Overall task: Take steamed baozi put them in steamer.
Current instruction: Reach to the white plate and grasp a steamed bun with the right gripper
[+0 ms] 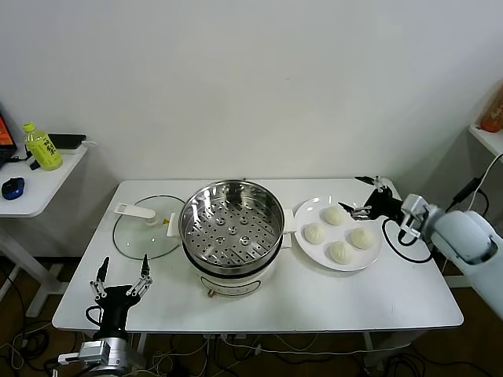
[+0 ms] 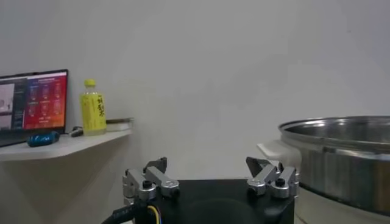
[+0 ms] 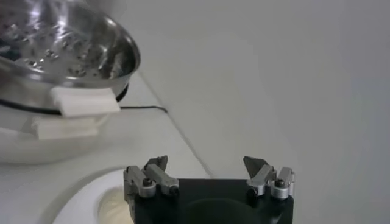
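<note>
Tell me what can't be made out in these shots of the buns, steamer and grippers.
- Steamer: the perforated tray hides what lies beneath it in the head view.
- Baozi: the right gripper and the picture's edge cover most of it in the right wrist view.
- Steamer: the edge cuts it off in the left wrist view, behind the open left gripper.
- Glass lid: the steamer overlaps its edge.

Black two-fingered left gripper [image 1: 121, 280] parked low at the near left, pointing up and away, black-tipped fingers [image 2: 150, 180] spread wide apart. White right arm [image 1: 464, 236] reaching in from the far right, its black gripper [image 1: 366, 195] level, fingers [image 3: 269, 177] parted.
</note>
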Robot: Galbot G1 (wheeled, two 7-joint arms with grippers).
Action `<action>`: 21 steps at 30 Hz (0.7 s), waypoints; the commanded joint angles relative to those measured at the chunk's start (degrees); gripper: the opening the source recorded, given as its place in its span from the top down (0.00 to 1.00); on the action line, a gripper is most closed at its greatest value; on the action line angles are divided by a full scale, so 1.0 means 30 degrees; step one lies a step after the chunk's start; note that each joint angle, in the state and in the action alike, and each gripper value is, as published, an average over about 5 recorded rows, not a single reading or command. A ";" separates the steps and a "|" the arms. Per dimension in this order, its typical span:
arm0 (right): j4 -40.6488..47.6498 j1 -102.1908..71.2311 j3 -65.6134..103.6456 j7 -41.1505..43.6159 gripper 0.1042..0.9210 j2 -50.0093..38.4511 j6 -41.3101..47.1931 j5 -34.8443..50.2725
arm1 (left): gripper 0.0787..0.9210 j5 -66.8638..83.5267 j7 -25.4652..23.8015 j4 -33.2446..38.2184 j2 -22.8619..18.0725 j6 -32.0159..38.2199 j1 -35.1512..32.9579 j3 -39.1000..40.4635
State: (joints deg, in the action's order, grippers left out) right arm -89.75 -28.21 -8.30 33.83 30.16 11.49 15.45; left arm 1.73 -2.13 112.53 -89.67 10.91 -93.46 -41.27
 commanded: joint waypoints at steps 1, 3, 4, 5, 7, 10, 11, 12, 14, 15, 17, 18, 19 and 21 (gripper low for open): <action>0.4861 1.1533 -1.1291 0.6673 0.12 0.0728 -0.0449 -0.1816 | 0.12 -0.0011 0.0041 -0.0133 0.0013 0.0044 0.0193 0.0027; 0.5951 1.3076 -1.2859 0.8065 0.12 0.1555 -0.0969 -0.2451 | 0.12 0.0022 0.0047 -0.0097 0.0064 0.0035 0.0188 -0.0016; 0.6625 1.3826 -1.3724 0.8478 0.12 0.2009 -0.1169 -0.2662 | 0.12 0.0034 0.0054 -0.0079 0.0098 0.0035 0.0179 -0.0028; 0.7281 1.4345 -1.4331 0.8784 0.12 0.2393 -0.1288 -0.2764 | 0.12 0.0042 0.0060 -0.0054 0.0120 0.0038 0.0165 -0.0041; 0.8631 1.5226 -1.5411 0.9282 0.12 0.3230 -0.1615 -0.2910 | 0.12 0.0067 0.0071 0.0002 0.0139 0.0032 0.0139 -0.0062; 1.0680 1.6119 -1.6613 1.0118 0.12 0.4293 -0.2460 -0.3016 | 0.12 0.0129 0.0077 0.0137 0.0128 0.0004 0.0105 -0.0082; 1.1099 1.6354 -1.6980 1.0386 0.12 0.4588 -0.2751 -0.3047 | 0.12 0.0162 0.0076 0.0188 0.0127 -0.0012 0.0095 -0.0078; 1.1472 1.6560 -1.7339 1.0531 0.12 0.4933 -0.2835 -0.3064 | 0.12 0.0197 0.0074 0.0246 0.0130 -0.0034 0.0083 -0.0068; 1.2275 1.6832 -1.7919 1.0748 0.12 0.5642 -0.2865 -0.3179 | 0.12 0.0247 0.0066 0.0350 0.0145 -0.0084 0.0055 -0.0039; 1.2751 1.6880 -1.8044 1.0819 0.12 0.5973 -0.3046 -0.3280 | 0.12 0.0260 0.0062 0.0398 0.0157 -0.0106 0.0043 -0.0027; 1.4133 1.6900 -1.8200 1.0983 0.12 0.6730 -0.3556 -0.3596 | 0.12 0.0275 0.0056 0.0494 0.0183 -0.0154 0.0026 -0.0022; 1.5062 1.6884 -1.8255 1.1066 0.12 0.7154 -0.3846 -0.3763 | 0.12 0.0289 0.0054 0.0535 0.0195 -0.0182 0.0023 -0.0031; 1.5539 1.6850 -1.8270 1.1078 0.12 0.7513 -0.4136 -0.3858 | 0.12 0.0315 0.0055 0.0583 0.0208 -0.0213 0.0020 -0.0045; 1.6261 1.6737 -1.8280 1.1093 0.12 0.8189 -0.4287 -0.3945 | 0.12 0.0372 0.0060 0.0669 0.0238 -0.0283 0.0015 -0.0086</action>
State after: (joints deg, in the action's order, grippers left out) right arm -56.78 13.79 -52.92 60.90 45.61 3.33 6.63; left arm 2.55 -1.93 113.93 -89.15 10.41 -93.40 -41.40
